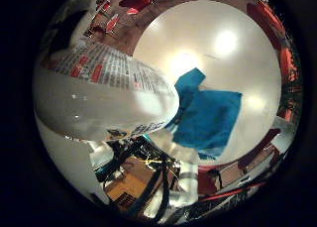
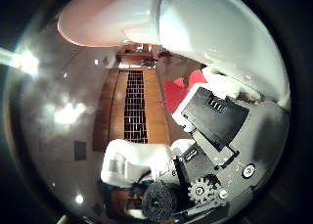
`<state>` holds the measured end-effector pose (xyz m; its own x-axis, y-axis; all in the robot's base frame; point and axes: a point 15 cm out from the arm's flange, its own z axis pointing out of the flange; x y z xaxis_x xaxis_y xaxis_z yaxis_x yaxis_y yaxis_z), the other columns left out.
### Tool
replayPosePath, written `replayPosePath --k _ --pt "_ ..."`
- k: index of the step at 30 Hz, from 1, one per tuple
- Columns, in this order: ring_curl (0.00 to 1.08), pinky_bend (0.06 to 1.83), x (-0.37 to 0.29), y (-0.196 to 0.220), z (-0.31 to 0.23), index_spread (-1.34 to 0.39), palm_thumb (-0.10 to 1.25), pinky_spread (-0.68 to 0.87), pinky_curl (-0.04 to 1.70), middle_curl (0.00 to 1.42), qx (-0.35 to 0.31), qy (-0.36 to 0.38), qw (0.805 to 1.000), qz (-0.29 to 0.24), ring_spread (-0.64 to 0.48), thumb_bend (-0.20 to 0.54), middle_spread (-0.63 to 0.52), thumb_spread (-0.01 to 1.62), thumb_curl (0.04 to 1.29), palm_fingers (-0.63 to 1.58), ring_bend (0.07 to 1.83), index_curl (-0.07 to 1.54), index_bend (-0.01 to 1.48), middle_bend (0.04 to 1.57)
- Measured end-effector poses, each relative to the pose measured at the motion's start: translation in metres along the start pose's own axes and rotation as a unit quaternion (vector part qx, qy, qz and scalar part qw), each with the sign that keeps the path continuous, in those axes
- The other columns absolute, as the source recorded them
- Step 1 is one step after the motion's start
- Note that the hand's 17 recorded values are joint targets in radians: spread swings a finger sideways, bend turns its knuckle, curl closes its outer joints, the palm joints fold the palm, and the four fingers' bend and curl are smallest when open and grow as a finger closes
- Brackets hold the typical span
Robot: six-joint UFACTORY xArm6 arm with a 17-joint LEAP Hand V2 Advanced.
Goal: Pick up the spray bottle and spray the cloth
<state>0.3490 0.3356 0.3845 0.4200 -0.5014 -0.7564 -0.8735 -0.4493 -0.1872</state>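
The white spray bottle (image 1: 99, 98), with red and black print on its label, fills much of the little finger side view and lies right against my palm. In the thumb side view its upper body (image 2: 215, 33) narrows into a pale pinkish-white part (image 2: 107, 18). My right hand (image 2: 210, 136) has its white and black fingers curled in beside the bottle, holding it above the table. A blue cloth (image 1: 208, 113) lies crumpled on the round white table (image 1: 237, 48), below and beyond the bottle's base.
Red chairs (image 1: 136, 1) stand on the floor around the table's far edge. Beside the table's near rim sit a yellow box (image 1: 131, 182) and dark equipment. A wooden wall panel with a dark grid (image 2: 134, 106) shows beyond the hand.
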Motion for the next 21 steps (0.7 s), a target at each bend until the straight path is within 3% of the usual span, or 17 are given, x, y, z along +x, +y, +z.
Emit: replayPosePath --k 10,21 --pt "0.81 0.97 0.017 0.009 0.058 -0.23 1.08 -0.18 1.46 0.74 0.033 -0.055 0.996 -0.060 -0.21 -0.019 -0.11 0.43 0.97 1.11 1.36 0.88 1.14 1.40" --pt "0.81 0.97 0.040 0.041 0.101 -0.23 1.08 -0.17 1.47 0.75 0.047 -0.107 0.992 -0.058 -0.21 -0.019 -0.11 0.41 0.98 1.11 1.36 0.88 1.15 1.41"
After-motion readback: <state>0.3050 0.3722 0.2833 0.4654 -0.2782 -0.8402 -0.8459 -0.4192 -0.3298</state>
